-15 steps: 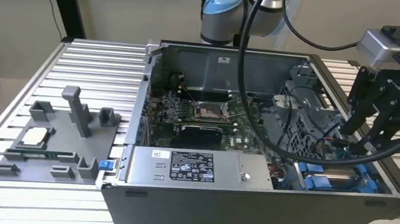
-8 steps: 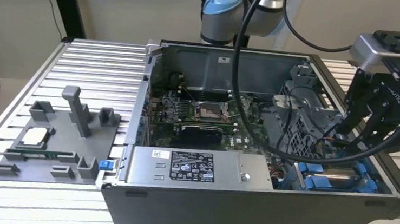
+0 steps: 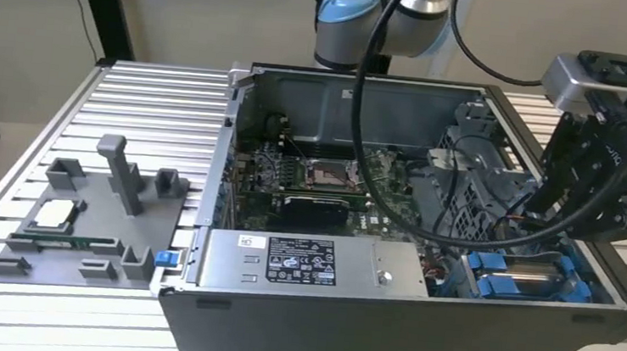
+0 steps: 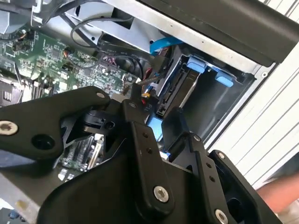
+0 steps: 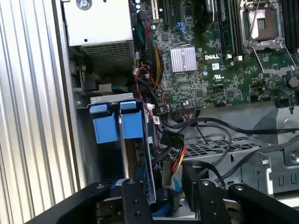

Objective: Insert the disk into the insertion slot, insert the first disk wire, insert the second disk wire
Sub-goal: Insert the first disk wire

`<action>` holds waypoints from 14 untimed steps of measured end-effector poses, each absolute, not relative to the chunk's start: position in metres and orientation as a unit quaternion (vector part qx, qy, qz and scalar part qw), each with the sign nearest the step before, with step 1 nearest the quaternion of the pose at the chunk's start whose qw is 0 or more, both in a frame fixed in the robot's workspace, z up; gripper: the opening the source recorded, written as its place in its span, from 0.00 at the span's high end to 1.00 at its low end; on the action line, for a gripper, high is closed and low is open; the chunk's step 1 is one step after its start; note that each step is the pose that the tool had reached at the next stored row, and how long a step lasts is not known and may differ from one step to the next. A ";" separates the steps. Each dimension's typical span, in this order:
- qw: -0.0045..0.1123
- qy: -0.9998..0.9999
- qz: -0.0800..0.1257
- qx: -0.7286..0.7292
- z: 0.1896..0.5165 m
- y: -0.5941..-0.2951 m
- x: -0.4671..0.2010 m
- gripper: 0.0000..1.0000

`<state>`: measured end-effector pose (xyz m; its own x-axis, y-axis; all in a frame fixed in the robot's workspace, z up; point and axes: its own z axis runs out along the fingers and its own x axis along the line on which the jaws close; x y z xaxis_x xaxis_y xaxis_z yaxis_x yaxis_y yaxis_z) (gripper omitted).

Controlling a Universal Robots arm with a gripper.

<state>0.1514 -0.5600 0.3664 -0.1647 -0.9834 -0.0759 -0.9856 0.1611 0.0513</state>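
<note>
Your black gripper (image 3: 539,228), right side of the exterior view, just above silver metal disk in blue plastic carrier (image 3: 532,280), seated in grey drive bay (image 4: 219,109); it is open and grips nothing

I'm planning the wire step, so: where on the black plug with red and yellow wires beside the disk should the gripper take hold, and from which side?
Probably the black plug itself, pinched across its broad flat faces, coming in through the open side of the case. Its body looks rigid, while the red and yellow wires trailing from it would flex.
</note>
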 end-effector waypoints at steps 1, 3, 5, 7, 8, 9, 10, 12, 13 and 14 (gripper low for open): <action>0.013 0.764 0.045 -0.644 0.366 -0.560 0.151 0.00; 0.014 0.767 0.047 -0.640 0.366 -0.560 0.151 0.00; 0.015 0.769 0.048 -0.637 0.366 -0.560 0.152 0.00; 0.014 0.771 0.050 -0.635 0.367 -0.560 0.151 0.00; 0.013 0.772 0.051 -0.634 0.367 -0.560 0.151 0.00; 0.013 0.773 0.052 -0.633 0.367 -0.560 0.151 0.00; 0.013 0.773 0.052 -0.632 0.367 -0.560 0.151 0.00; 0.012 0.773 0.052 -0.632 0.367 -0.560 0.151 0.00; 0.012 0.774 0.052 -0.631 0.367 -0.560 0.151 0.00; 0.012 0.774 0.052 -0.631 0.367 -0.560 0.151 1.00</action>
<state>0.1515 -0.5599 0.3665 -0.2027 -0.9755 -0.0850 -0.9781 0.1975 0.0658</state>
